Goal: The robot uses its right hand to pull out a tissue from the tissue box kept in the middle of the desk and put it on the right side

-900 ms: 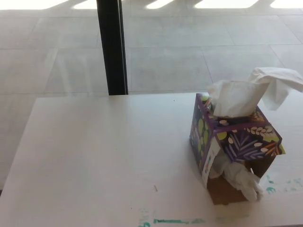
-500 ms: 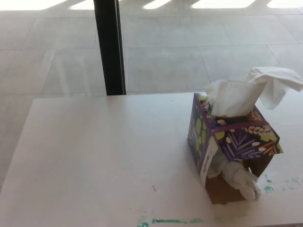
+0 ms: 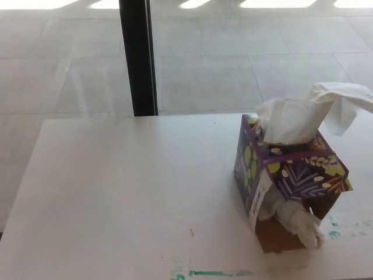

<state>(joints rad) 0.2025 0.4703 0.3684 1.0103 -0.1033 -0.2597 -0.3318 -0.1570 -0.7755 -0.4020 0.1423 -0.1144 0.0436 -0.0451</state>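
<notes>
Head view: tissue box (image 3: 288,184) stands on the white desk (image 3: 128,192), well toward the picture's right side and nearer the front edge than the back. The box is purple with a leaf and flower print in green, white and orange, and it sits turned at an angle, one corner facing the camera. A white tissue (image 3: 309,116) rises out of the opening in its top, bunched at the base and flaring to the right in a loose fold that hangs past the box's upper edge. The near side of the box is torn open, showing bare brown cardboard, and a second crumpled tissue (image 3: 297,219) spills out of that gap down to the desk surface. A white flap of the box hangs beside the tear.

Green paint smears (image 3: 213,272) mark the desk along its front edge and to the right of the box. Behind the desk lies a pale tiled floor (image 3: 233,64), with a black vertical post (image 3: 138,58) standing just beyond the desk's far edge.

Neither robot hand shows anywhere in this view, so whether their fingers are spread or pressed together cannot be told.
</notes>
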